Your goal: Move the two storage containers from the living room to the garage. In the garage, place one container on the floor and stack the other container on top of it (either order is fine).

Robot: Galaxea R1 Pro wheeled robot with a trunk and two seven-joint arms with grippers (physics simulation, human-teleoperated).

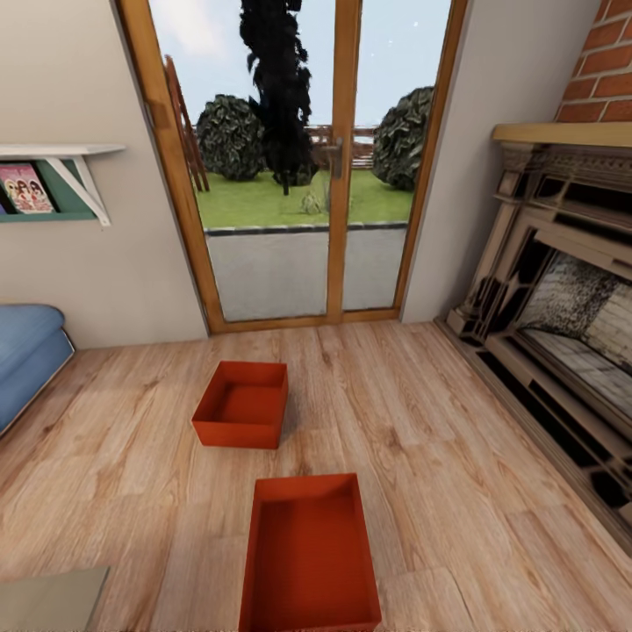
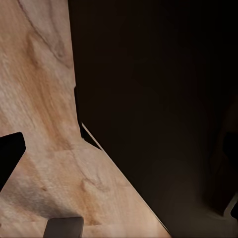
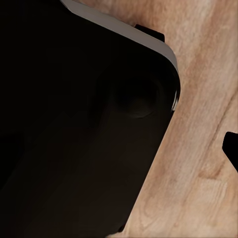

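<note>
near bin: orange-red storage container is sitting on the wood-plank floor at the bottom centre of the head view, open top facing up, long axis running away from the camera, near edge running off the frame bottom.
far bin: second storage container is lying further out and slightly left, also open side up, turned a little off square. Clear strip of planks between the two; not touching.
grey slab: corner of a flat grey-green surface is poking in at bottom left, apart from the near bin.
sofa: blue cushion edge is showing at far left, well apart from both bins.
fireplace: dark carved surround is running along the right wall under a wood mantel, red brick above.
doors: wood-framed glass doors are standing behind the far bin, lawn and shrubs visible outside.
shelf: white bracket shelf is hanging on the left wall.
left gripper: left wrist view is looking at planks beside a large dark body; a dark finger piece is sitting at one edge and a grey one at another. Cannot tell whether the fingers are spread or pressed together. No bin near them.
right gripper: right wrist view is looking at a dark rounded body over planks, one dark fingertip at the edge. Finger state: cannot tell. No bin near them.
</note>
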